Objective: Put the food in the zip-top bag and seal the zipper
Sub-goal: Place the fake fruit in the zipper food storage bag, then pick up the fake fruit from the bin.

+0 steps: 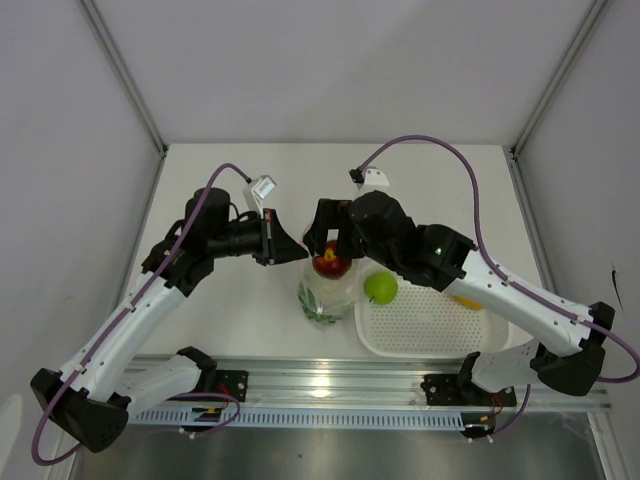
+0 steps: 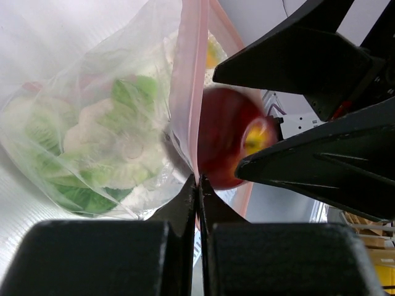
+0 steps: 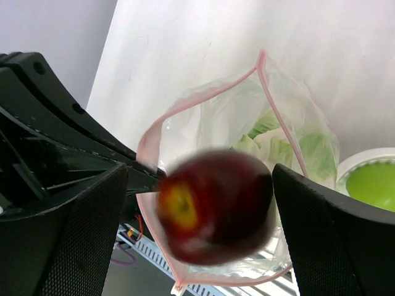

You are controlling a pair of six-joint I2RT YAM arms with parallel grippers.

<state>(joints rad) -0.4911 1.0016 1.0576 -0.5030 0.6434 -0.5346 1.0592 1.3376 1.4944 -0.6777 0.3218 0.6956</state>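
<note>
Left jaws were clamped on the bag (image 1: 322,303) zipper (image 2: 188,92), high above the counter middle. Right jaws stood apart, red apple (image 3: 216,206) loose over the mouth. Bag seemed flimsy, slippery: best gripped by the zipper.

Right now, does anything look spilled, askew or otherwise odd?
Only the dark red apple: it is blurred and looks loose between the open jaws of the right gripper, above the mouth of the zip-top bag, probably mid-drop. The left gripper pinches the bag's pink zipper. Nothing looks spilled.
</note>
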